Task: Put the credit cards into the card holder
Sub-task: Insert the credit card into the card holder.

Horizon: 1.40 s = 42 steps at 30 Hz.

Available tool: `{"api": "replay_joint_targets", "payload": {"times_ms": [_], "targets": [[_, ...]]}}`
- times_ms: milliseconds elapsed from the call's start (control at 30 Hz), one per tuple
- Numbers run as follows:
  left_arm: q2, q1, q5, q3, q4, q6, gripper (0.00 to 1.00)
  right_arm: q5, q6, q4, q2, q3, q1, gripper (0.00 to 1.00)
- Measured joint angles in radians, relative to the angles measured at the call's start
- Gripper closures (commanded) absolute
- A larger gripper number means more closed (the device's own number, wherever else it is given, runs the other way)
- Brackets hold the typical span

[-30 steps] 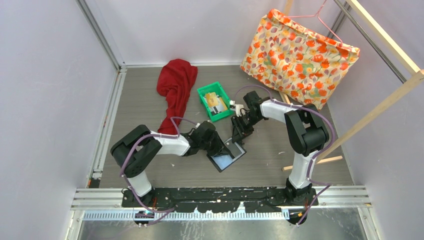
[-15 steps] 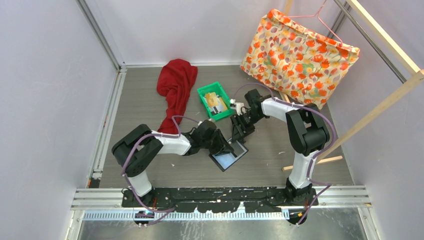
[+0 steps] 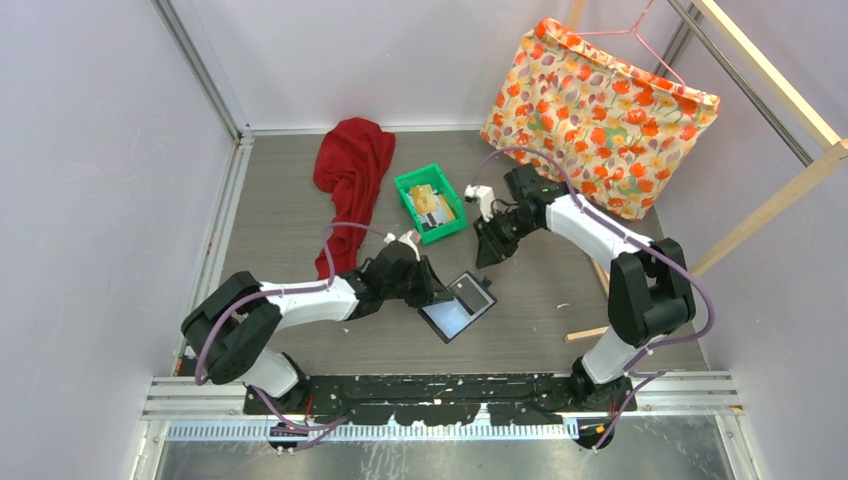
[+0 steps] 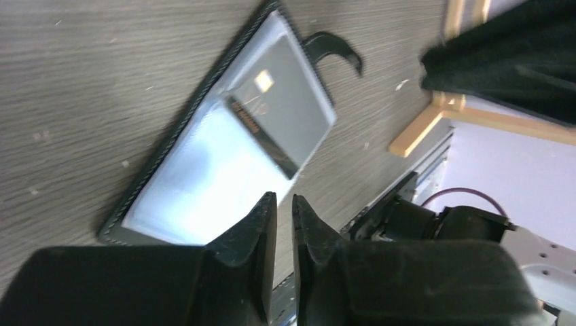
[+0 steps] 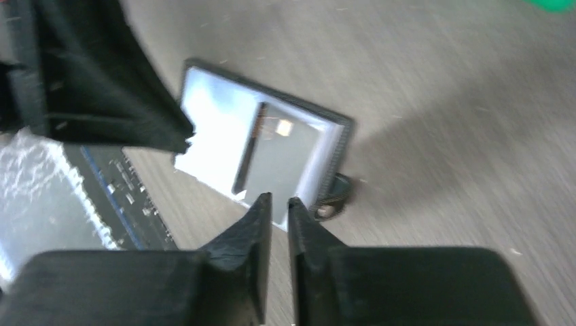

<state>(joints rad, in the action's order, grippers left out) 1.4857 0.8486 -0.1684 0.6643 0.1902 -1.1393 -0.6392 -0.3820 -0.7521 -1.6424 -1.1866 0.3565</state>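
Observation:
The black card holder (image 3: 452, 315) lies open on the table, its pale inner pockets facing up. A grey card (image 3: 471, 293) sits in its right-hand pocket, seen too as the grey card (image 4: 282, 112) and the grey card (image 5: 285, 159). My left gripper (image 3: 436, 290) hovers at the holder's left edge, jaws nearly together with nothing between them (image 4: 284, 204). My right gripper (image 3: 487, 256) hangs just behind the holder, shut and empty (image 5: 278, 202). More credit cards (image 3: 433, 205), yellow-orange and white, lie in the green bin (image 3: 408, 183).
A red cloth (image 3: 350, 165) lies behind the left arm. A floral cloth hangs at the back right. A wooden stick (image 3: 625, 325) lies on the table at the right, beside a slanted wooden frame (image 3: 760, 215).
The right gripper has drawn back from the card holder and closed. The left arm has swung out to the left, its gripper staying at the holder's edge.

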Motion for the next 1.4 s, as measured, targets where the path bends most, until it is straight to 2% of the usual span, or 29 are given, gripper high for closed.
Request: {"api": "replay_joint_targets", "payload": {"times_ms": [167,300,600,1000,1167,1400], "targets": [[0.047,-0.001,-0.002,-0.042,0.027,0.011,0.94,-0.050,-0.041,-0.053,-0.031,0.003,0.147,0.89],[0.086,-0.014,-0.008,-0.053,0.068,0.018,0.95,-0.022,-0.023,-0.043,-0.085,0.018,0.262,0.91],[0.112,-0.031,-0.019,-0.103,0.136,-0.008,0.99,0.114,0.029,-0.023,-0.204,0.024,0.356,0.91],[0.111,-0.047,-0.043,-0.138,0.184,-0.036,1.00,0.277,0.069,-0.003,-0.193,0.024,0.354,0.91],[0.112,-0.051,-0.051,-0.138,0.184,-0.036,1.00,0.341,0.075,0.010,-0.181,0.024,0.322,0.86],[0.126,-0.053,-0.077,-0.130,0.187,-0.034,1.00,0.279,0.073,0.013,-0.181,0.024,0.301,0.81]]}}
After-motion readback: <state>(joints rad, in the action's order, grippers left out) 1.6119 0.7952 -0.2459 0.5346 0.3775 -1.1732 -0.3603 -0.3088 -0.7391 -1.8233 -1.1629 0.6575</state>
